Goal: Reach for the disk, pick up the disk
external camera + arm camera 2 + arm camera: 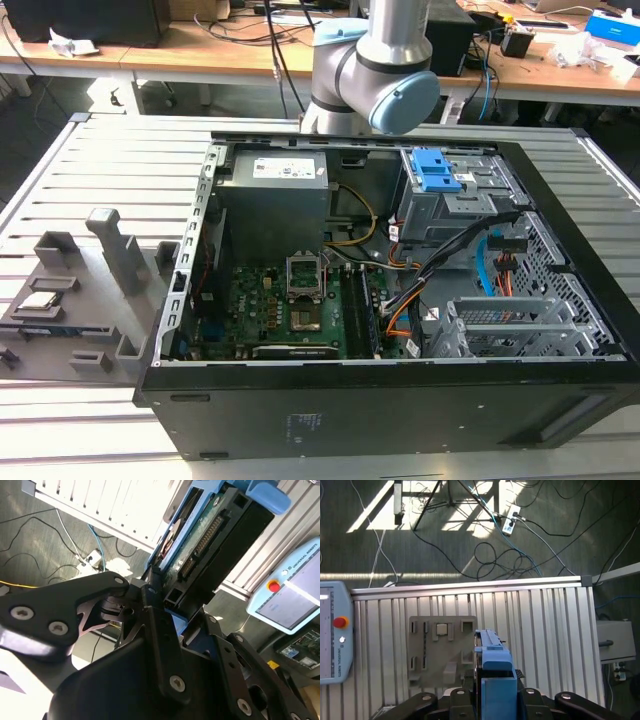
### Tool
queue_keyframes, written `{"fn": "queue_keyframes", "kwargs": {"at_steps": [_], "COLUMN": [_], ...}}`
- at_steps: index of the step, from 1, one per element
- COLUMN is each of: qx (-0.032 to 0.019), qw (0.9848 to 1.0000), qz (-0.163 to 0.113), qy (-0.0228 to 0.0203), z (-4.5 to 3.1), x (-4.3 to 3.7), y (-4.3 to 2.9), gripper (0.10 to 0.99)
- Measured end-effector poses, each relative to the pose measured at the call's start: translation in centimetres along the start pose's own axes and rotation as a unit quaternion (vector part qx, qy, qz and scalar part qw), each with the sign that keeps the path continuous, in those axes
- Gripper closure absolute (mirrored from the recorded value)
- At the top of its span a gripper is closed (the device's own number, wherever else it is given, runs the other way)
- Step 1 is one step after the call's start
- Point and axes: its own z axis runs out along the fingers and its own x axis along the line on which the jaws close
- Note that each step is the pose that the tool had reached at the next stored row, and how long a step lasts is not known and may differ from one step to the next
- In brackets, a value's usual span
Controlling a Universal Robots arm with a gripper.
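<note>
- Disk [210, 540], blue-framed, is clamped in my gripper [167, 602], held above the slatted table [545, 630].
- In the exterior view, a grey fixture [90, 290] sits at nine o'clock of the open computer case [400, 410].

Print sits in few spots, most of it too small to read. Exterior view, upper middle: white label [288, 169] on the grey power supply [275, 210], dark lines, unreadable. Lower middle of that frame: faint pale marks on the black case front [300, 425], unreadable. Teach pendant [290, 595] in the second wrist view: one line of grey capitals beside its red button [273, 586]. The first wrist view has the same line on the pendant [335, 632]. Disk [200, 537]: green board side, print too small to tell.
</note>
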Motion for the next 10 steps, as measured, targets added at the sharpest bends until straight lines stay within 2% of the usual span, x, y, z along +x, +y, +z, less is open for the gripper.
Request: {"fn": "queue_keyframes", "kwargs": {"at_steps": [10], "qx": [-0.0003], "qw": [1.0], "qz": [0.0], "qy": [0.0001], "z": [2.35], "x": [0.12], "y": [-0.24], "gripper": [0.722]}}
